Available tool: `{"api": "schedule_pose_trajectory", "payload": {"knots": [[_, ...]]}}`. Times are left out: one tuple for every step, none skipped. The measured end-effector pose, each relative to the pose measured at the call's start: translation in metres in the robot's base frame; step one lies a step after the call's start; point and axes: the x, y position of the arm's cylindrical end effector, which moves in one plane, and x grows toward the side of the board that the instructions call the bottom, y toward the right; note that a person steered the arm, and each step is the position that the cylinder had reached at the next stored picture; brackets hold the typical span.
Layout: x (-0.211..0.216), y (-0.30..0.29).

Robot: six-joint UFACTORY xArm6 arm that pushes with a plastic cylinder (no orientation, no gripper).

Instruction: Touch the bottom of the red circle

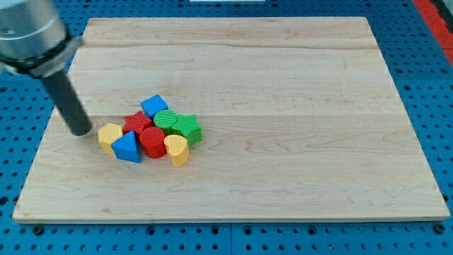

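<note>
My tip [81, 130] rests on the table [297, 163], just left of the yellow block [109, 135]. The red circle [152, 141] sits in the middle of the cluster. I have no fingers, so nothing is held

1. I see a wooden board [283, 85] lying on a blue perforated table [21, 142].
2. A blue cube [154, 106] sits at 12 o'clock in the cluster of blocks.
3. A green circle [167, 119] touches a green star [187, 127] at its 3 o'clock.
4. A red block [136, 122], shape unclear, lies at 10 o'clock.
5. A yellow block [110, 135] touches a blue triangle [127, 146] at 8 o'clock.
6. A yellow heart [176, 149] lies at 5 o'clock.
</note>
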Motion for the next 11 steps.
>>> {"api": "schedule_pose_trajectory", "payload": {"knots": [[0.012, 0.017], [0.012, 0.054], [0.012, 0.068], [0.022, 0.033], [0.063, 0.034], [0.108, 0.064], [0.114, 0.103], [0.089, 0.135], [0.08, 0.154], [0.059, 0.145], [0.052, 0.143]]}}
